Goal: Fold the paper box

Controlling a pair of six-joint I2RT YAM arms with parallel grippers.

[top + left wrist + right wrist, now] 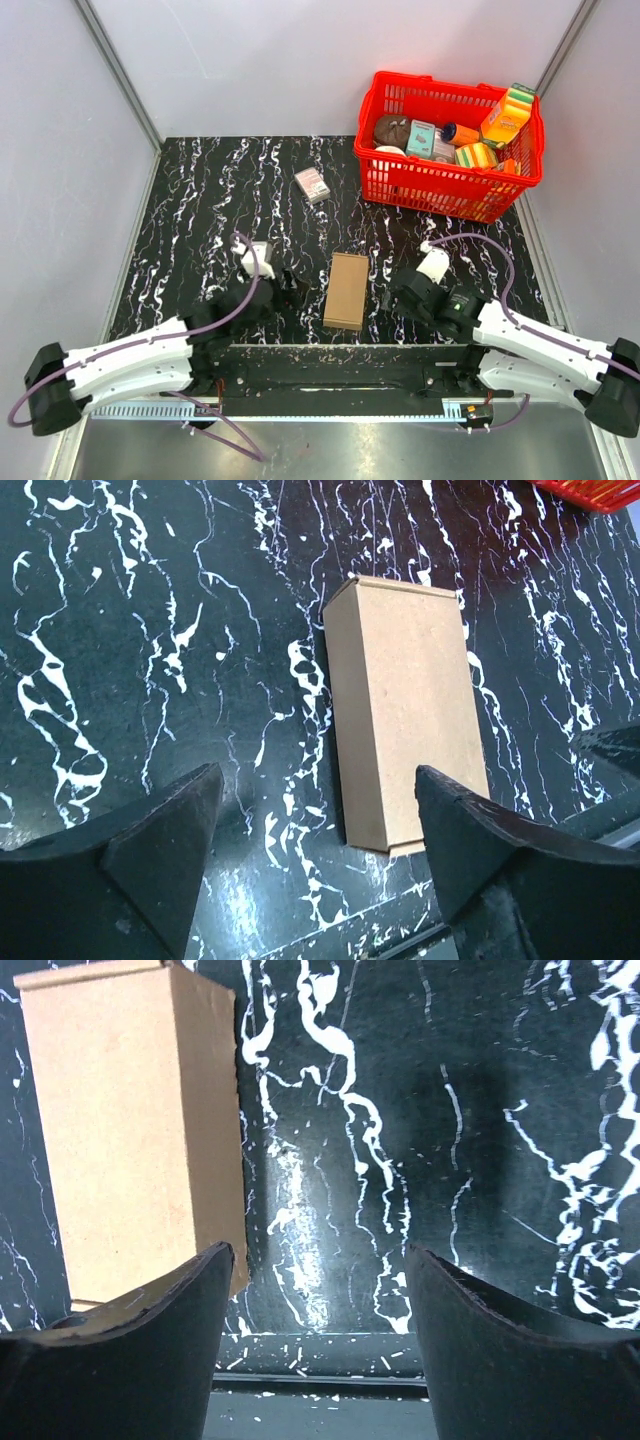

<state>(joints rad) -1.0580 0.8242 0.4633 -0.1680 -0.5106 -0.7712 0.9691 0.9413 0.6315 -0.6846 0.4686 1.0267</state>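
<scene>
So the black marble-look desk (200,200) has a red plastic basket (440,190) full of colourful grocery packs at the far right corner. The paper box (347,290), plain brown cardboard folded up into a slim closed carton, lies flat on the desk near the front edge, right between the two arms. Left hand (318,775) and right hand (318,1250) sit either side of it with fingers spread wide, gripping nothing, not touching it, and there's a small white-and-pink carton (312,184) lying further back.
</scene>
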